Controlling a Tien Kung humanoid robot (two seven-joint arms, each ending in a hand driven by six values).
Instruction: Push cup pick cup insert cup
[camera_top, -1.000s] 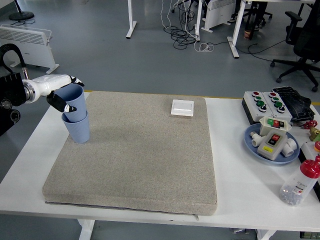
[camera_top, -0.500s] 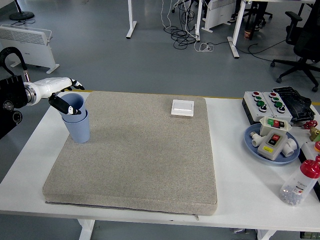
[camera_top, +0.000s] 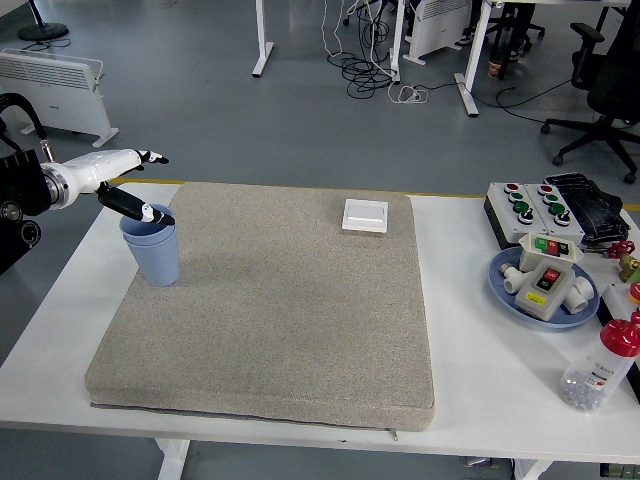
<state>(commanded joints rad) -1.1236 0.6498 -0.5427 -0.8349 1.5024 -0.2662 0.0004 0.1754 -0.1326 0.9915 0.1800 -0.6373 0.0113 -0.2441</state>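
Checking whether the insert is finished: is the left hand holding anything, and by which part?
Nothing. The left hand is open above the nested blue cups, fingers spread.

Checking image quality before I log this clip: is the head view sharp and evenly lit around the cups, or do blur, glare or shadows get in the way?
Head view: sharp throughout, no motion blur on the left hand; lighting soft and even, no glare on the white table; the nested blue cups cast only a faint shadow on the grey mat.
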